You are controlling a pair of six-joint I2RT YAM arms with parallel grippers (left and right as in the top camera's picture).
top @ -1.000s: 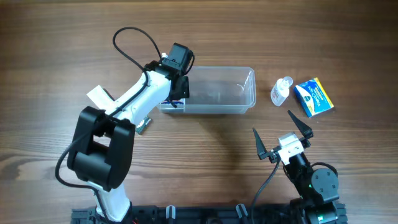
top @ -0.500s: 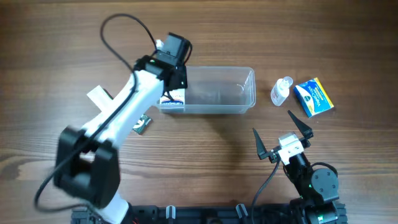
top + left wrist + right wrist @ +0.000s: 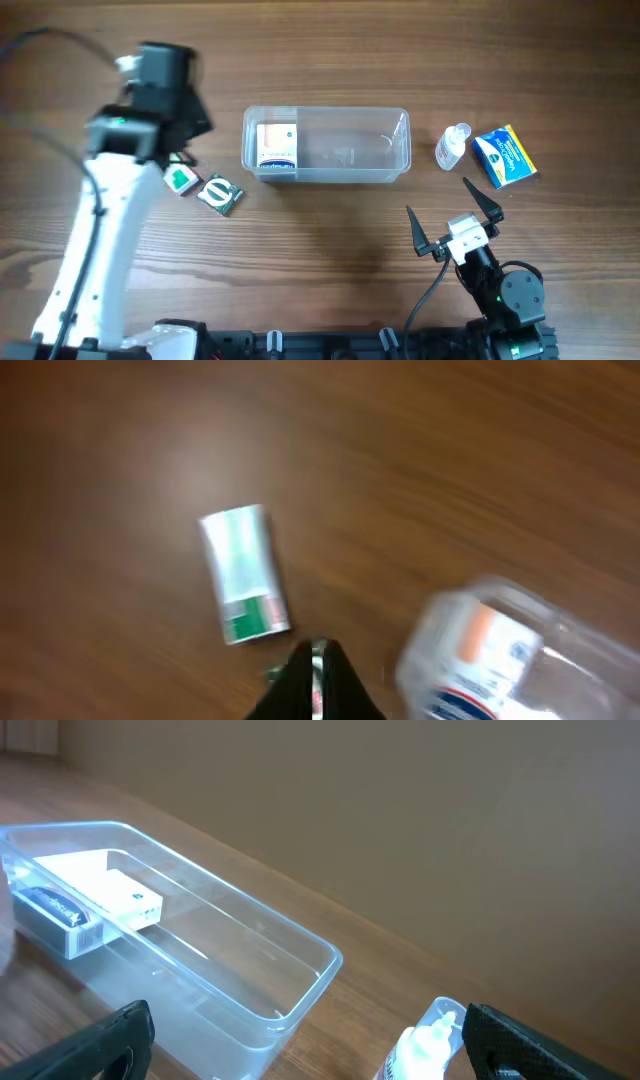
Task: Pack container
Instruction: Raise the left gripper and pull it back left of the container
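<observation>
We take the left side as the one that matters here. The container (image 3: 345, 150) lies in the middle of the surface (image 3: 330, 250), toward the far side. Its long axis runs left to right, and one white box (image 3: 278, 146) already lies flat in its left end. The left pincer (image 3: 318, 672) hangs over the left part of the surface with its tips pressed together and nothing between them. In the wrist view a green-and-white box (image 3: 243, 573) lies just off those tips, flat on the wood, with its long axis pointing roughly away from them and slightly askew. In the overhead view it sits left of the container, with a square packet (image 3: 221, 193) just beside it on the right and a little nearer. Both lie close to this arm, so we judge the left arm the nearer one for them, and it would have to open before it could take either. The right pincer (image 3: 437, 197) rests at the near right, spread wide and empty. The small bottle (image 3: 453, 146) and the blue-and-yellow box (image 3: 504, 156) lie beyond it, just right of the container.
</observation>
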